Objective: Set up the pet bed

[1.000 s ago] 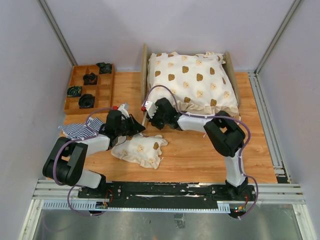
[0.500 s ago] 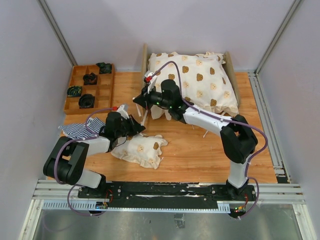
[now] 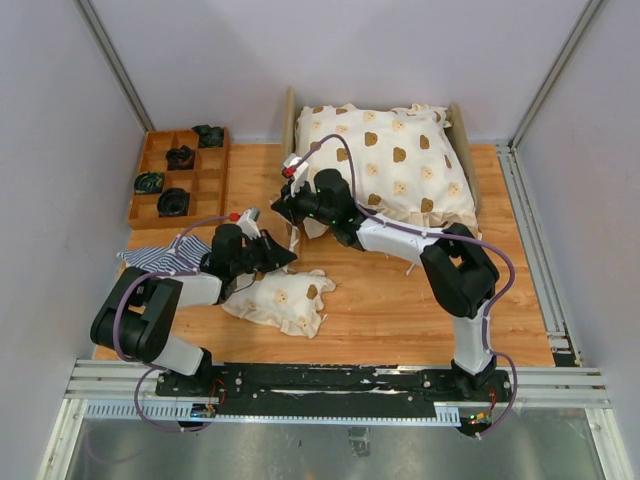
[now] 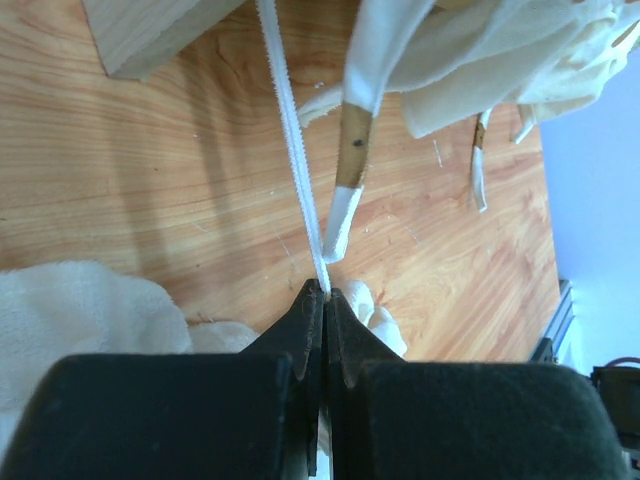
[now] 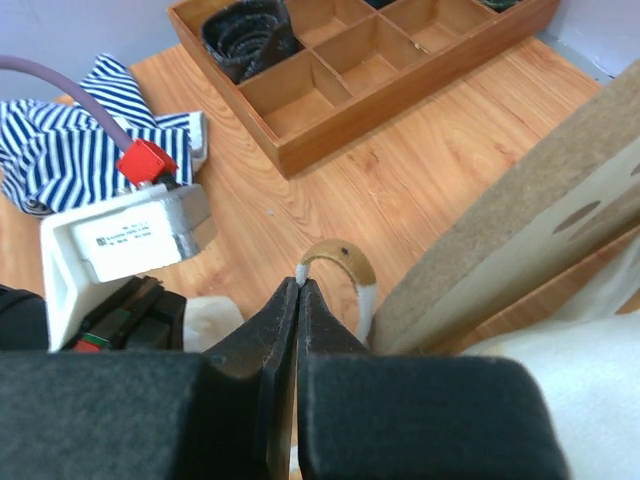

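The pet bed (image 3: pixel 289 122) stands at the back middle, its plywood sides showing round a cream bear-print quilt (image 3: pixel 385 165) heaped on it. By the bed's near-left corner (image 4: pixel 150 30), my left gripper (image 3: pixel 279 256) (image 4: pixel 325 292) is shut on a thin white ribbon (image 4: pixel 290 130) that runs up taut past that corner. My right gripper (image 3: pixel 283 203) (image 5: pixel 299 282) hovers just above it, shut on the end of a white ribbon with a tan patch (image 5: pixel 345 262) (image 4: pixel 352 150), which arches beside the bed's side board (image 5: pixel 520 240).
A brown compartment tray (image 3: pixel 152 148) (image 5: pixel 330 140) with dark coiled items stands at the back left. A blue-and-white striped cloth (image 3: pixel 155 258) (image 5: pixel 60 140) lies crumpled behind my left arm. A small cream bear-print pillow (image 3: pixel 282 298) rests on the table below the left gripper.
My right gripper lifted its ribbon up and back from the bed's near-left corner, then settled slightly lower. The left gripper crept a little forward, still holding its ribbon.
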Available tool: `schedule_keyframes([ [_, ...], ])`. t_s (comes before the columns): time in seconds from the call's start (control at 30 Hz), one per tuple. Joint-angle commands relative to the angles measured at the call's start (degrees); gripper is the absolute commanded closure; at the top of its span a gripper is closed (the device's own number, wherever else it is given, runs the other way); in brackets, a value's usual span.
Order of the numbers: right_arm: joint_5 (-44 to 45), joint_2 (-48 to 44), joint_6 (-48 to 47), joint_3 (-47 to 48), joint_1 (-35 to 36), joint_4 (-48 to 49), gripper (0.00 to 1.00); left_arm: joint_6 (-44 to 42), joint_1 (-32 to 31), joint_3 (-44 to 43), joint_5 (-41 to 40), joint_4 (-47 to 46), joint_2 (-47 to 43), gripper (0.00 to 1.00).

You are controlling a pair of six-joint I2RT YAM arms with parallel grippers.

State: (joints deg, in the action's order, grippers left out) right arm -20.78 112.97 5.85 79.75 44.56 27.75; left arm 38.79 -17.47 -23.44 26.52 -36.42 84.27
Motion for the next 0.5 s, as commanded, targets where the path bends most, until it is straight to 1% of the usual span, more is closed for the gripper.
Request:
schedule_keyframes([
  [0.0,4.39,-0.44,-2.84,-1.41,0.91,1.80,1.00,1.81,-0.58,-0.60,2.41,-3.13,0.13,1.00],
  [0.1,3.32,-0.33,1.91,1.66,0.78,4.56,1.00,1.45,-0.92,-0.56,-0.40,-3.21,1.06,1.00],
  [0.23,1.15,-0.70,5.51,3.70,0.93,6.57,1.00,1.09,-0.82,-0.17,-1.04,-4.11,3.34,1.00],
  [0.3,2.21,-1.22,4.89,2.53,1.12,7.48,1.00,1.43,-0.89,0.16,-0.47,-4.89,4.06,1.00],
  [0.37,4.32,-1.36,2.48,2.00,1.70,5.93,1.00,1.90,-0.89,0.32,0.47,-5.73,4.22,1.00],
  [0.47,4.11,-0.66,0.59,0.58,1.70,5.78,1.00,2.32,-0.86,0.43,0.90,-5.85,3.08,1.00],
])
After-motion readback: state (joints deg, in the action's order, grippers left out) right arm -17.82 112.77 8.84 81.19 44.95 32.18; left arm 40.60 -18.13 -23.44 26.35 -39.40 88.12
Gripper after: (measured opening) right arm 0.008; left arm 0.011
